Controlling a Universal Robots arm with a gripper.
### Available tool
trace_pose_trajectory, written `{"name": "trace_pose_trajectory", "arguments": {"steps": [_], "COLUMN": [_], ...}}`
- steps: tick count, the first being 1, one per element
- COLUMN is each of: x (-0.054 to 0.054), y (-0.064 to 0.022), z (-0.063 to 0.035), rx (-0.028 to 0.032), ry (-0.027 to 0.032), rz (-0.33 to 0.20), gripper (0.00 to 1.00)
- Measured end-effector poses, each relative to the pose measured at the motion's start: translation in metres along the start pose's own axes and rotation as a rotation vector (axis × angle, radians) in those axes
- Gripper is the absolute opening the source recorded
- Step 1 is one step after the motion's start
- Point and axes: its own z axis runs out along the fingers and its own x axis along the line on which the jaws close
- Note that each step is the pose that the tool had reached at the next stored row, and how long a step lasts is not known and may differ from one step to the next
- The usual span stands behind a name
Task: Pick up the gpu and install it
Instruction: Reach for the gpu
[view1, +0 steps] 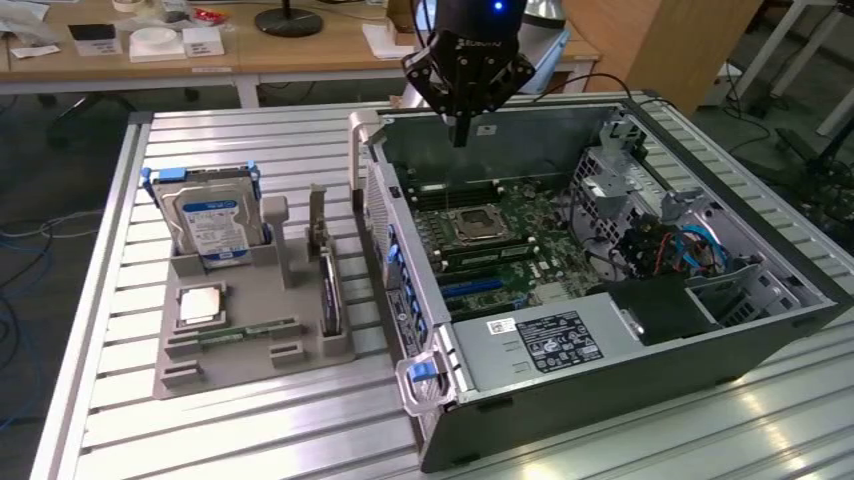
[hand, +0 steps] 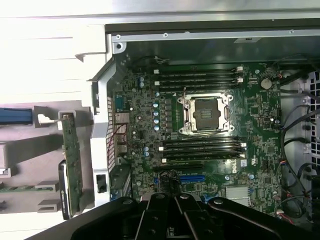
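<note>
The black robot gripper (view1: 461, 133) hangs high over the open dark metal computer case (view1: 801, 300), which lies on its side on the silver slatted aluminium table (view1: 267, 420). Its two fingers look pressed together into one narrow tip, and there's nothing between them. From the wrist view, the gripper (hand: 175, 200) points down at the green motherboard (hand: 260, 125), with the square silver processor socket (hand: 207, 114) sitting open in the middle of the board between banks of black memory slots.

The thin black gpu card with its silver end bracket (view1: 330, 295) is not in the case. It stands on its long edge in the grey plastic holder (view1: 227, 365) on the table, in the slot nearest the case and just beside the case's outer wall. From above, the gpu (hand: 72, 160) shows as a slim strip, green along its upper edge. It's well apart from the gripper and nothing is touching it.

In the same holder, the silver hard drive with the blue-white label (view1: 214, 225) stands upright at the far end. A square silver processor chip (view1: 200, 303) lies flat nearer the middle, and a slim green memory stick (view1: 247, 332) lies just beside that. A wooden desk (view1: 320, 50) with odds and ends on it stands behind the table.
</note>
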Motion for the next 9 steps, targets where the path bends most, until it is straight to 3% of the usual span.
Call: {"name": "trace_pose_trajectory", "arguments": {"steps": [9], "x": [0.0103], "y": [-0.0008], "z": [-0.0002], "rx": [0.0], "ry": [0.0], "rz": [0.0], "gripper": [0.11]}}
